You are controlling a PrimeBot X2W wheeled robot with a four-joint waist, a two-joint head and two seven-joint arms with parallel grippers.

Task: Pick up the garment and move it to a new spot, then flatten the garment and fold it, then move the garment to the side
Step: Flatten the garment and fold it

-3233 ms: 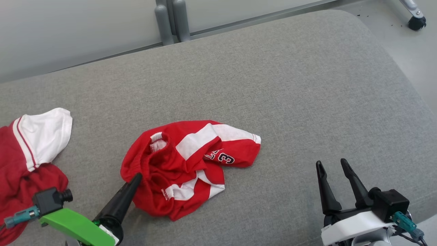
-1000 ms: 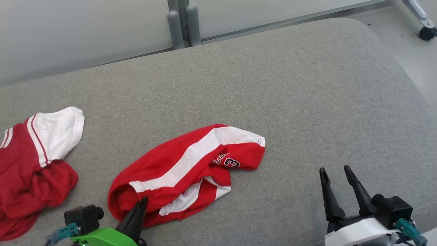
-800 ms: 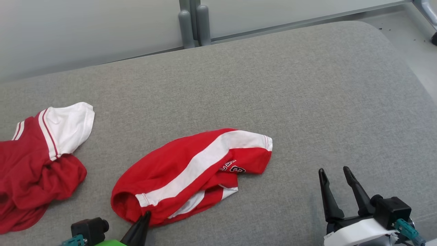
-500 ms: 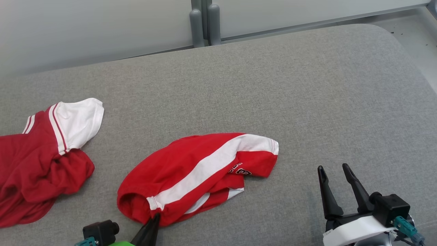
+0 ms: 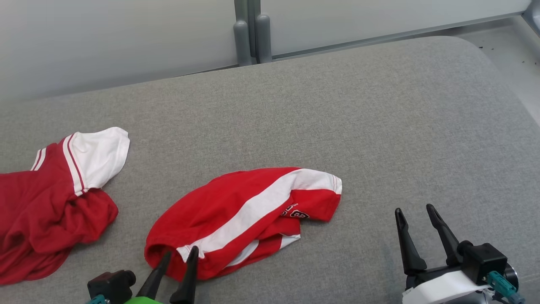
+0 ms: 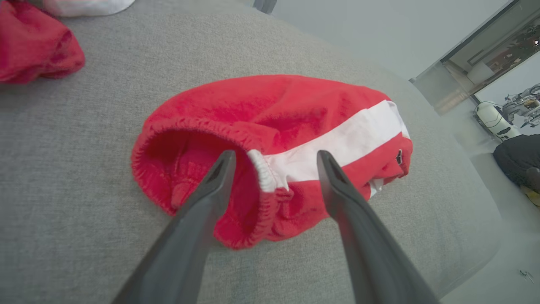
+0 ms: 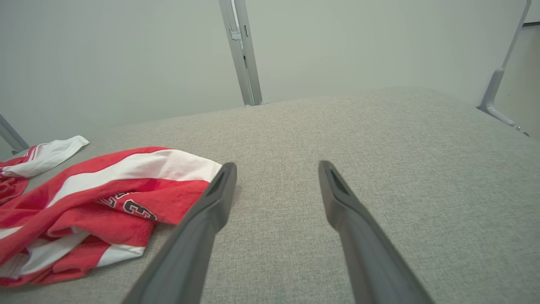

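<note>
Garment [image 5: 230,204] bunched on cushion [image 5: 379,126], red shirt [image 5: 42,211] apart

Bright even light; soft shadows; wrist views warped.

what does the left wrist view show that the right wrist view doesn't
Left wrist view: the elastic waistband of the red shorts, gaping, with the left tool open, a finger either side of its rim. Right wrist view: the dark number print on the shorts' leg, and the right tool open above bare cushion. Both: the shorts' white stripe, the grey cushion and the red shirt with a white sleeve.
</note>
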